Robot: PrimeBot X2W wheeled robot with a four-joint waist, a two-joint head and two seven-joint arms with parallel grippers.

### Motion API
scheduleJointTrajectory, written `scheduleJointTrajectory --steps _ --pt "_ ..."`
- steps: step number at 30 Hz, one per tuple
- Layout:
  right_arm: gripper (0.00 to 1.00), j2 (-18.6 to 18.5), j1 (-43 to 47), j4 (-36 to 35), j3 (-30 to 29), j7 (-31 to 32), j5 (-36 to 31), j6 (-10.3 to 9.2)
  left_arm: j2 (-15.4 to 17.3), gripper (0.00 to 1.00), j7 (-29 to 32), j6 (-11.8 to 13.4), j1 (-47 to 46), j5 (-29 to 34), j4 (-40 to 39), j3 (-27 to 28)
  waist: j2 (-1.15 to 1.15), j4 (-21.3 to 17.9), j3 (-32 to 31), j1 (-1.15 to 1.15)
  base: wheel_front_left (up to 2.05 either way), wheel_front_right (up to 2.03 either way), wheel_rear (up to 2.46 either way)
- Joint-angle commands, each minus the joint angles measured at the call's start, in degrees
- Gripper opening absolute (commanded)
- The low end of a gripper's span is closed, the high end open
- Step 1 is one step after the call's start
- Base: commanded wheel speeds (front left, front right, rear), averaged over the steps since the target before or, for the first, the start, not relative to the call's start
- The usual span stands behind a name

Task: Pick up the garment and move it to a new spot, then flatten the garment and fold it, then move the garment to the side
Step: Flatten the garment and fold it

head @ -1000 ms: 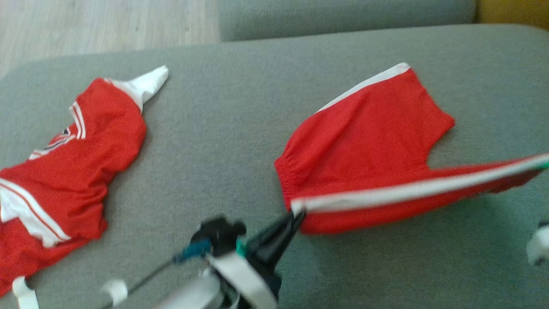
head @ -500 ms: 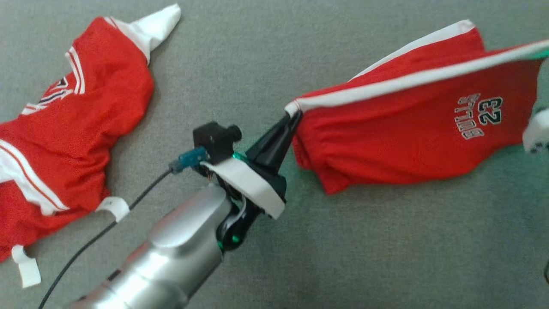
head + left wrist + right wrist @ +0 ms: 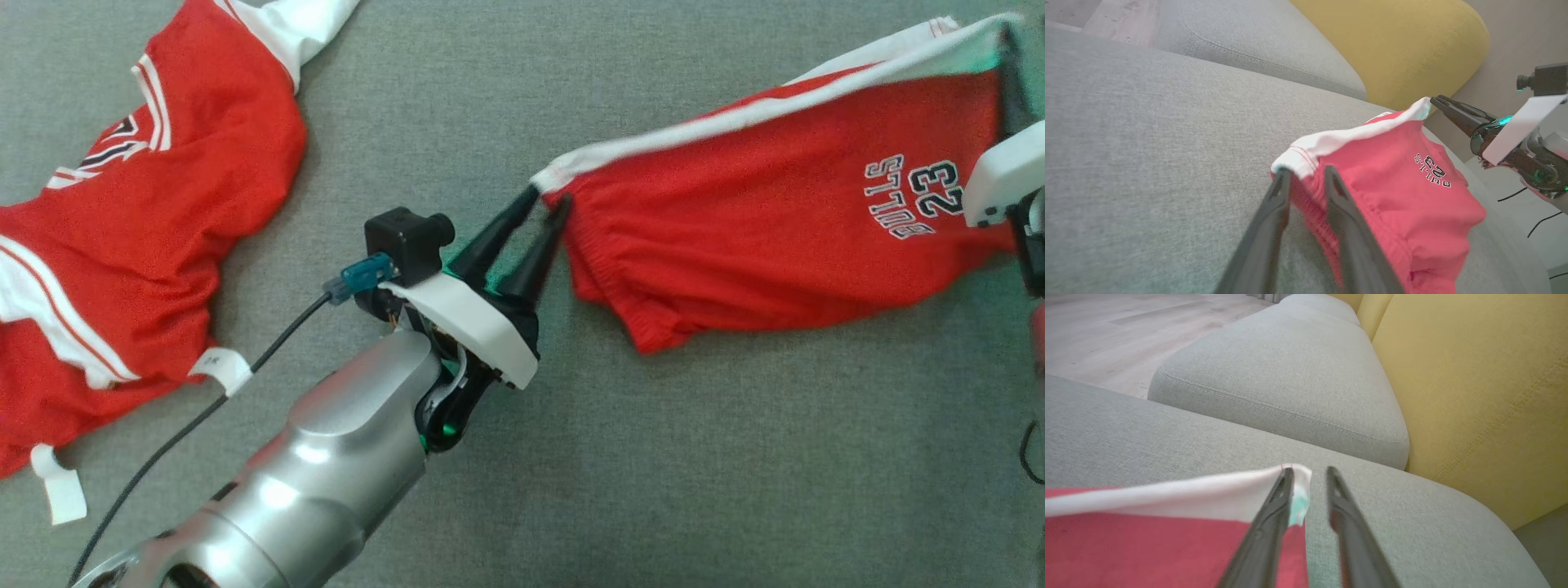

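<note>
— So why are the red mesh shorts with the white stripe (image 3: 759,229) stretched sideways over the grey fabric cushion (image 3: 653,474)?

— A pincer stands at each end of the white edge, so the cloth lands folded, near half over far half. The left gripper (image 3: 547,198) has its fingers parted, with the corner at their tips. The right gripper (image 3: 1310,470) is parted too, its corner draped on one finger. I judge both are letting go.

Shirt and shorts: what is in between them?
In the head view, between the shirt and the shorts lies grey cushion, plus the left end effector.
</note>
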Motion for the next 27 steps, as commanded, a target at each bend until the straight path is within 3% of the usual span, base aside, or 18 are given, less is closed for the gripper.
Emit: scheduleJointTrajectory --steps 1,5,11,20,23,27 --pt "1.00 -0.64 -1.42 -0.53 0.60 -1.29 -0.21 -0.04 0.20 1.00 -0.97 0.09 -2.10 -0.48 -0.47 0.91 0.00 0.25 -0.53 0.00 0.00 0.00 0.00" --pt "1.00 0.66 -0.05 2.07 -0.91 -4.26 3.90 -0.04 -0.23 1.00 -1.54 0.46 -1.98 2.10 1.93 1.77 0.00 0.64 -2.00 0.00 0.00 0.00 0.00" --pt "1.00 0.75 5.25 2.49 -3.10 -3.89 12.76 -0.04 -0.55 1.00 -1.61 7.35 3.77 13.97 -4.83 12.16 0.00 1.34 -3.69 0.00 0.00 0.00 0.00" --pt "1.00 -1.08 8.85 5.67 -7.82 -0.07 21.90 -0.04 -1.73 1.00 -1.62 19.42 19.61 33.21 -22.27 24.88 0.00 4.57 -5.19 0.00 0.00 0.00 0.00" --pt "1.00 -1.49 8.76 7.72 -8.97 1.52 23.08 -0.04 -2.16 1.00 -1.63 21.99 24.44 38.03 -27.04 26.74 0.00 5.70 -5.56 0.00 0.00 0.00 0.00" --pt "1.00 -1.91 8.28 11.02 -10.64 4.00 24.44 -0.04 -2.66 1.00 -1.63 23.33 29.25 41.43 -31.19 27.41 0.00 7.14 -6.07 0.00 0.00 0.00 0.00"
